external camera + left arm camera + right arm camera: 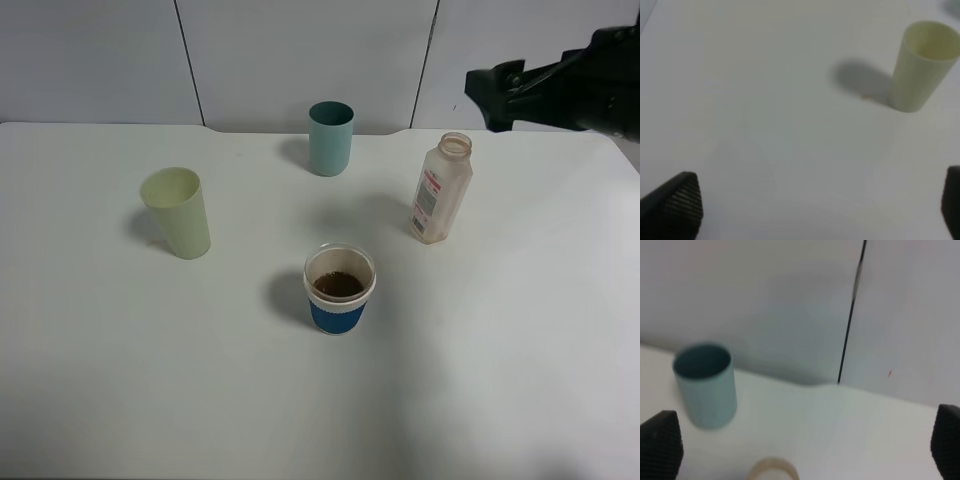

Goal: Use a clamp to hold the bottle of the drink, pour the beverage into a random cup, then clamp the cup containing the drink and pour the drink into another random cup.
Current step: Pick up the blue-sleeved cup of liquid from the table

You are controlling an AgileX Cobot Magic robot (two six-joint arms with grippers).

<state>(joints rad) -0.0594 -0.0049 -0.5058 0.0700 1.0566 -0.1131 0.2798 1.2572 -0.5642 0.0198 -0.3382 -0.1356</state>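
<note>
Rt gripper [804,442]: jaws wide apart, nothing clamped. In the rt wrist view one ribbed black pad [660,447] sits at each edge of the frame, with the teal tumbler and the bottle's rim in view between them. From the high cam, the rt arm [590,85] comes in from the upper right corner and hangs above the table's far edge, clear of all items.

Lt gripper [815,207]: jaws also wide apart, holding nothing. Only the finger tips [677,207] show in the lt wrist view. The lt arm is not visible from the high cam.

Item positions on the white table [500,380]:
- Bottle [440,190]: upright, capless, right of centre, near the rt gripper but apart from it. Almost empty, w/ a brownish tint low down. Its neck rim shows blurred at the edge of the rt wrist view.
- Blue-sleeved cup [339,290]: upright, centre, nearest the front. Holds the brown beverage [338,285], level low in the cup.
- Yellow-green tumbler [177,213]: upright, left side, well apart from the cup. Interior looks empty. Also in the lt wrist view, ahead of the lt jaws.
- Teal tumbler [330,138]: upright, far centre, near the back wall [300,50].

No item touches another.
</note>
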